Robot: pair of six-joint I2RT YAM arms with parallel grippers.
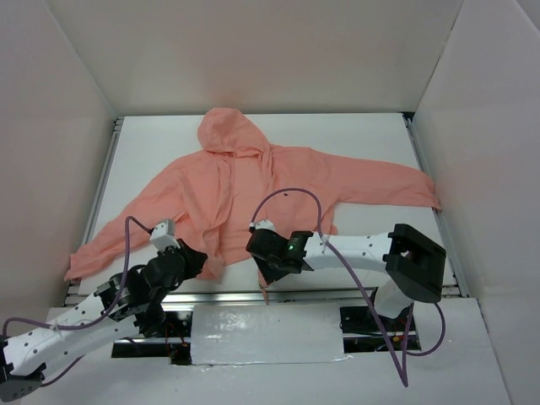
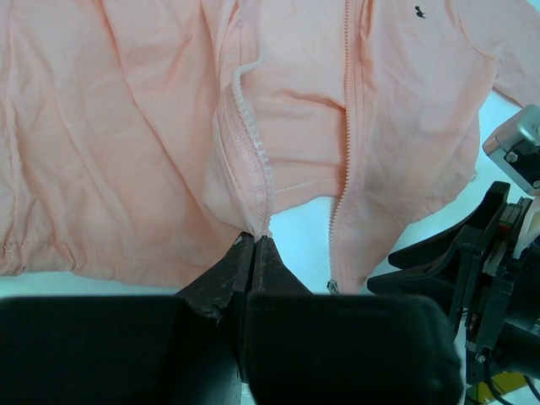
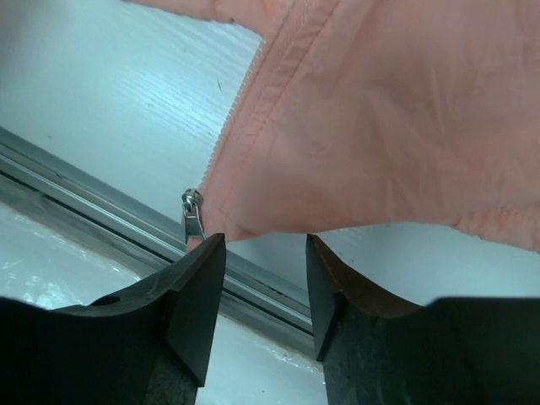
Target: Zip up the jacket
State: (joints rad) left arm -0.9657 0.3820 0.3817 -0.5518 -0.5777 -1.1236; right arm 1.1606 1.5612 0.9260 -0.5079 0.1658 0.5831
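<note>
jacket point(image 1: 253, 181): flat on worktop point(image 1: 363, 139), hood far, hem near, zip open | left gripper point(image 2: 253, 240): pinching the tip of one zip edge at the hem | right gripper point(image 3: 266, 253): spread just beside the pull point(image 3: 193, 213) | risk: you close on hem cloth, not the pull; the thin left pinch slips

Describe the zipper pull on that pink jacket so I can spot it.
Find the salmon-pink jacket spread on the white table and follow its open front down to the near hem. By the right gripper lies the zipper pull: the only silver metal bit among pink cloth and pale teeth.
</note>
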